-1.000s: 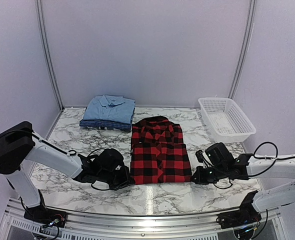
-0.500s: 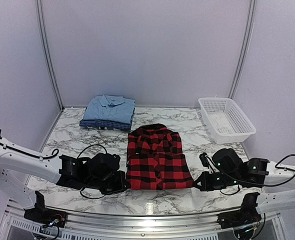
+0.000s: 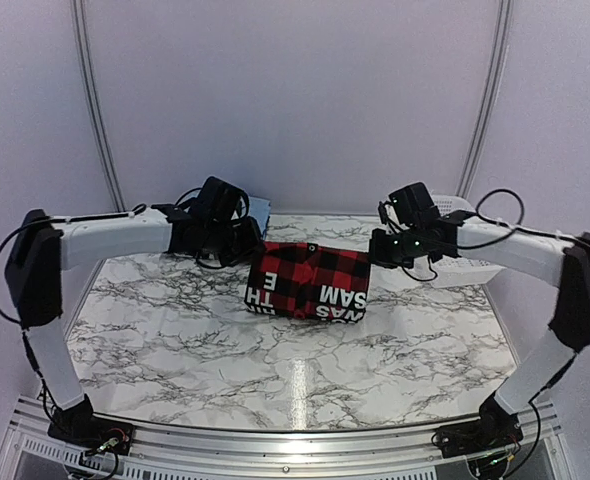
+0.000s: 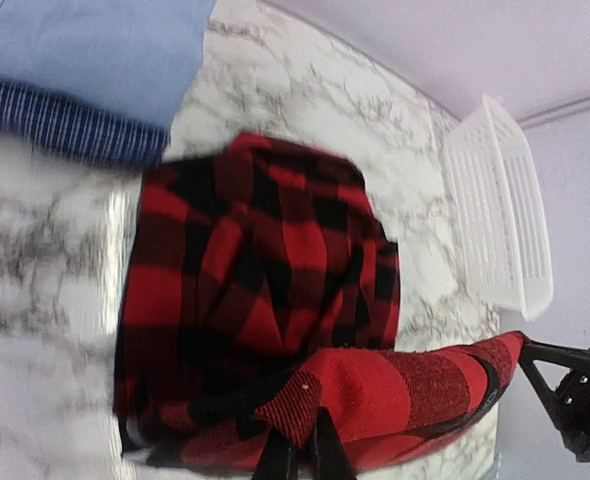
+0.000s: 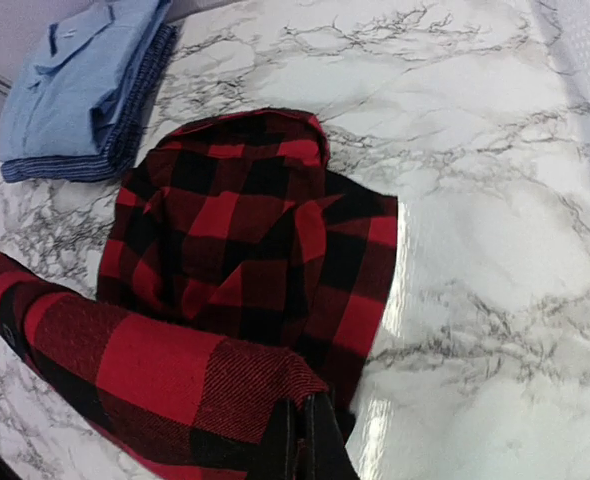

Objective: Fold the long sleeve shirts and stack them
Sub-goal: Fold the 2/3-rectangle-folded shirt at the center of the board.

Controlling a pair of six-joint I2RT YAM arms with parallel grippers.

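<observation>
Left gripper [image 3: 249, 244] and right gripper [image 3: 376, 250] each clamped on plaid shirt [image 3: 310, 282] edge, fold held above table [image 3: 175, 330], white letters showing, blue shirts [image 5: 75, 90] stacked behind.

Top camera overhead-rear; wrist cameras close, sharing plaid shirt [image 4: 265, 260]

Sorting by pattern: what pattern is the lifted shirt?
The shirt is red-and-black buffalo plaid, clearest in the right wrist view.
</observation>
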